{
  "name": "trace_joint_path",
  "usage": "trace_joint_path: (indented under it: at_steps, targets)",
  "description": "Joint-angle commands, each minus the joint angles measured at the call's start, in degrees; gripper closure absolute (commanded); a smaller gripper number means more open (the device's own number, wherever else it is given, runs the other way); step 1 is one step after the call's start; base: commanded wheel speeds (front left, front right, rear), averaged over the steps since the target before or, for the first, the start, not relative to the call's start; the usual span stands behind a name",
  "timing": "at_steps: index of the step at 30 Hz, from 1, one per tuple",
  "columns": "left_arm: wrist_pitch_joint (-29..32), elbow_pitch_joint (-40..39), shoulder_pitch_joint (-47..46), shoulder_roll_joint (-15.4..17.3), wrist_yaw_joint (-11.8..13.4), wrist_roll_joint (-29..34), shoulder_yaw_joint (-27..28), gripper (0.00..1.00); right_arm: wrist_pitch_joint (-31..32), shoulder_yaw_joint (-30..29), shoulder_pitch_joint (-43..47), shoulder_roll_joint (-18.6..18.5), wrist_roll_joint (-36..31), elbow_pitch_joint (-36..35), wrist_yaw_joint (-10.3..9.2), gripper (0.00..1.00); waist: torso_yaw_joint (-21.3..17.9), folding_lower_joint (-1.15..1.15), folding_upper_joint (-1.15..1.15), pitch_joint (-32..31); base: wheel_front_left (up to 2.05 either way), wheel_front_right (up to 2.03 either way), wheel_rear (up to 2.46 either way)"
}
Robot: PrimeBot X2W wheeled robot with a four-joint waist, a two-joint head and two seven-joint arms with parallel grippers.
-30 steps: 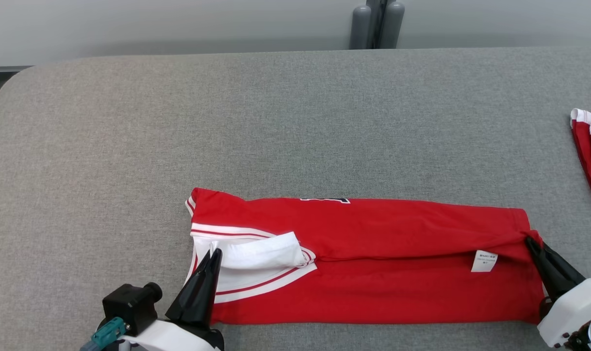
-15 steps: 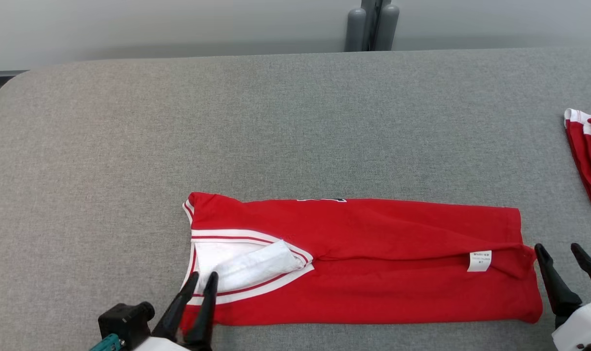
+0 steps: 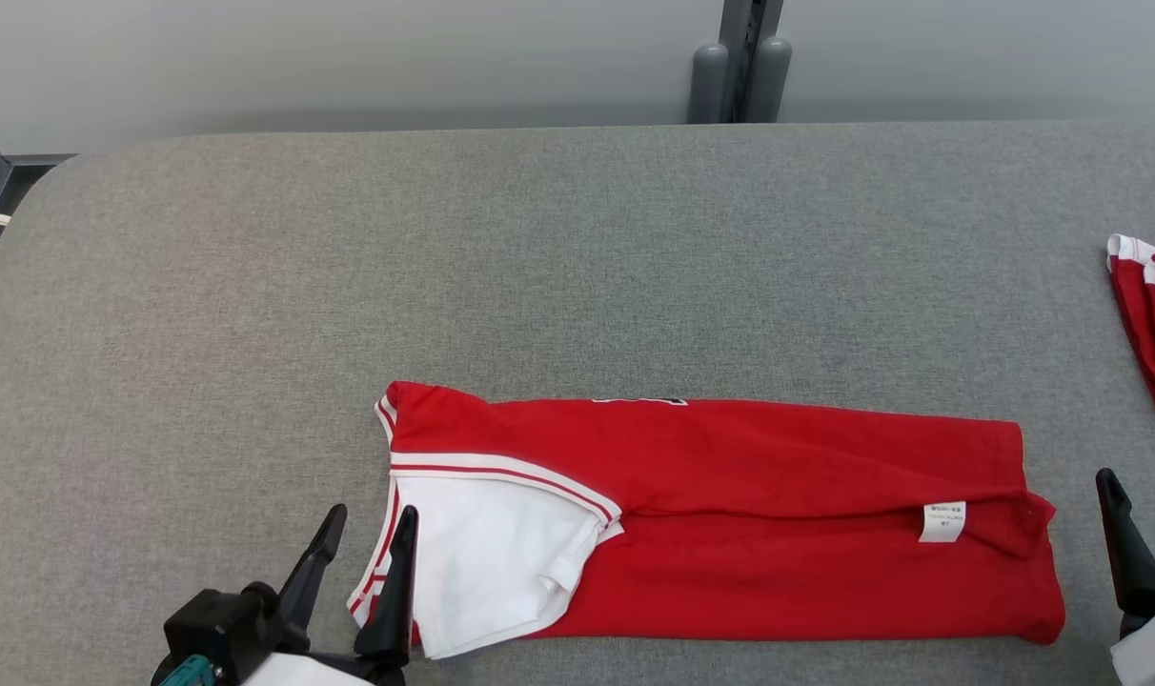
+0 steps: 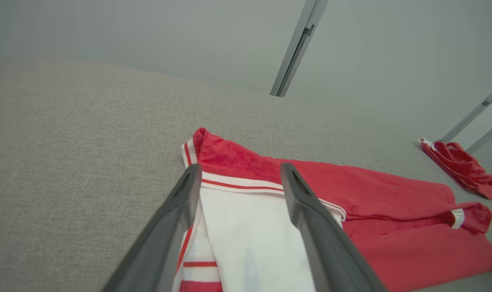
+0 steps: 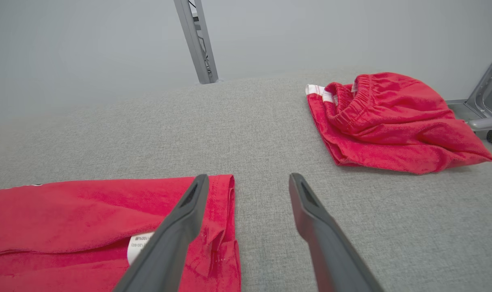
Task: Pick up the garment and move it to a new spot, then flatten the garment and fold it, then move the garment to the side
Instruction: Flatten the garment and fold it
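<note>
- Head view: the garment [image 3: 730,534] lies on the grey table [image 3: 539,267] as a long red band, doubled along its length, spanning the gap between the two grippers.
- The left gripper [image 3: 371,519] stands spread and holds nothing. Its inner finger is at the edge of the white panel [image 3: 487,562] at the band's near end.
- The right gripper [image 3: 1144,481] is also spread and empty, just beyond the band's other end, with bare table between.
- I judge the moving and flattening done and one lengthwise fold laid. A crosswise fold and the shift to the side look to be left.
- A care label [image 3: 943,521] sticks out of the fold line near the right gripper. That corner puckers a little, while the rest lies smooth.
- Left wrist view: the spread fingers frame the white panel [image 4: 246,227], a soft matte knit edged with red and white ribbed stripes. The red body [image 4: 392,211] runs away beyond the inner finger, its surface slightly napped.
- Right wrist view: the open fingers point at coarse woven grey table cloth. The band's hemmed end [image 5: 221,211] lies under and beside the inner finger, its layers stacked loosely.
- Ahead of the outer finger, well apart, lies a second red piece [image 5: 392,121] with a gathered elastic waist, folded in a rumpled heap.
</note>
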Motion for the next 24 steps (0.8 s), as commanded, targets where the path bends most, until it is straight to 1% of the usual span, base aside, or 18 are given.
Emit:
trace_joint_path:
  at_steps: [1, 6, 11, 17, 24]
  targets:
    - [-0.5, 0.1, -1.4, 0.1, 0.2, 1.0, -0.1, 0.00, 0.2, -0.1, -0.9, 0.0, -0.7, -0.1, 0.01, 0.00, 0.1, 0.00, 0.00, -0.3, 0.00, 0.00, 0.00]
    - [-1.3, 1.6, -4.5, -1.5, -0.4, 2.5, -1.2, 0.00, 1.6, 0.8, -3.2, 1.3, -1.9, 1.8, 0.01, 0.00, 0.4, 0.00, 0.00, -1.2, 0.00, 0.00, 0.00]
    - [-2.1, 4.2, -6.9, -3.4, -0.9, 3.5, -1.9, 0.00, 3.5, 2.2, -6.6, 2.2, -2.6, 6.9, 0.01, 0.00, 0.8, 0.00, 0.00, -1.8, 0.00, 0.00, 0.00]
    - [-3.0, 6.4, -8.0, -5.1, -1.5, 4.0, -1.7, 0.00, 3.3, 3.4, -9.8, 1.3, -3.0, 15.6, 0.01, 0.00, 2.5, 0.00, 0.00, -1.8, 0.00, 0.00, 0.00]
    - [-3.6, 7.5, -7.3, -5.7, -1.8, 4.4, -0.7, 0.00, 2.6, 4.1, -10.9, 0.6, -2.3, 23.6, 0.01, 0.00, 3.5, 0.00, 0.00, -1.7, 0.00, 0.00, 0.00]
